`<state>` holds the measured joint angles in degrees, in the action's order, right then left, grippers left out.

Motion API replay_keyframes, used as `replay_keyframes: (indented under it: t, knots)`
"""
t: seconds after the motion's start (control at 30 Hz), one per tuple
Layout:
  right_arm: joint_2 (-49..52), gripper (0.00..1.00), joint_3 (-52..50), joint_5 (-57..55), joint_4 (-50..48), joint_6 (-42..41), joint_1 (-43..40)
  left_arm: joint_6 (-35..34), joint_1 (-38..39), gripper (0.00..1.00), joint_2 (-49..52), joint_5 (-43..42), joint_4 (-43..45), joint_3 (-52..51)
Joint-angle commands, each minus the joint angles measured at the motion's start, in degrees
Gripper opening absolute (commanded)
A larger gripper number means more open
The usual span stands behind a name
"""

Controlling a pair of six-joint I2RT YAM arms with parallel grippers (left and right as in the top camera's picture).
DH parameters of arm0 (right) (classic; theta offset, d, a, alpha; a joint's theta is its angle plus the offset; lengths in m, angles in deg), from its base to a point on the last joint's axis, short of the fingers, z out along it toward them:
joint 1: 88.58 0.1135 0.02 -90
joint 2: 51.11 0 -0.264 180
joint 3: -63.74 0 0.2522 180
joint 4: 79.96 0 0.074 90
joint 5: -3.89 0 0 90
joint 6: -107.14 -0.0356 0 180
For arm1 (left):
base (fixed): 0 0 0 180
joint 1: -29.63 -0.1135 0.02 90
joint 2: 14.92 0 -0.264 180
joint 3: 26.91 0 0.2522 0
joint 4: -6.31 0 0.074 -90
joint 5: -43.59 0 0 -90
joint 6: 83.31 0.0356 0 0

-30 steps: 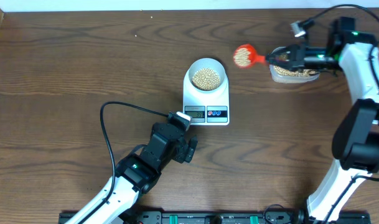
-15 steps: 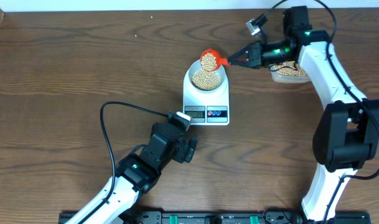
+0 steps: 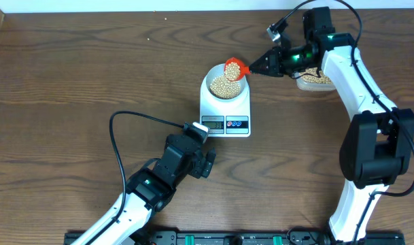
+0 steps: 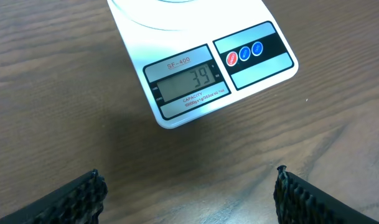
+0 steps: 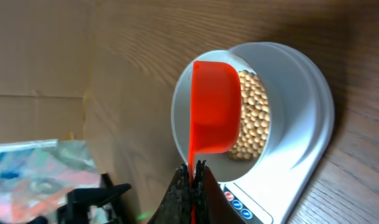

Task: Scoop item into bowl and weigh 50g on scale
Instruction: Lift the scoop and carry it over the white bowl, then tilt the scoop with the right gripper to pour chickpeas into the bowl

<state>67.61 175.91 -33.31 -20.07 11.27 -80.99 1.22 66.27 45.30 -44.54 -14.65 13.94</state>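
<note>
Pouring step. My right gripper (image 3: 266,65) is clamped tight on the thin handle of the red plastic scoop (image 3: 234,68). The scoop hangs tipped over the small round white bowl (image 3: 208,80) in the upper centre of the overhead frame. Small round tan-yellow beans (image 3: 223,86) show in its cup, and a heap already lies in the bowl. The bowl sits on the white rectangular digital kitchen scale (image 4: 130,37). Its grey LCD display (image 4: 188,83) reads 39 in the left wrist view, so I judge I'm short of 50 and need only part of this load. Best way: roll the wrist slowly, let beans trickle, pause for the reading to settle, and level the scoop as it nears 50. Hold the lip inside the rim but off the bowl, so contact adds no weight. Risk: dumping it all overshoots. Leftovers go back to the clear plastic tub (image 3: 308,82) at upper right. My left gripper (image 4: 189,199) is spread wide, holding nothing, just below the scale in frame, camera on the display.
</note>
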Motion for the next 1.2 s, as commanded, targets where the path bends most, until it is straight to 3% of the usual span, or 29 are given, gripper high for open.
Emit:
replay_keyframes:
  t: [0.0,1.17]
  knots:
    - [-0.8,0.01,0.1,-4.2,0.2,-0.3,2.2,1.0,0.0,0.88,-0.4,1.2,-0.1,1.2]
    - [-7.8,0.01,0.2,-25.7,1.7,1.7,10.8,1.0,0.0,0.88,-0.4,1.2,-0.1,1.2]
